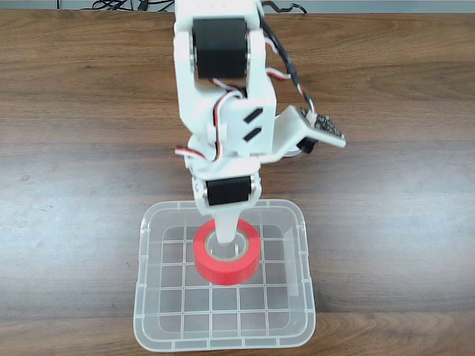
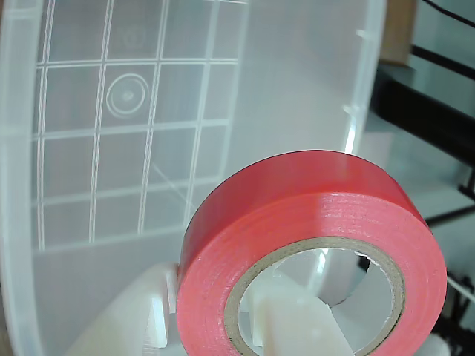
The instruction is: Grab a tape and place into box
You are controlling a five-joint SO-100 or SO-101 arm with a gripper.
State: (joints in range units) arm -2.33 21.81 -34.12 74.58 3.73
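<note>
1 white finger [image 1: 227, 226] of your two-finger gripper [image 1: 227, 239] runs down through the hole of the red ring-shaped tape roll with its tan core [image 1: 227, 254], over the clear plastic rectangular bin with a grid bottom [image 1: 152, 297]. The fingers are clamped on the roll.
</note>
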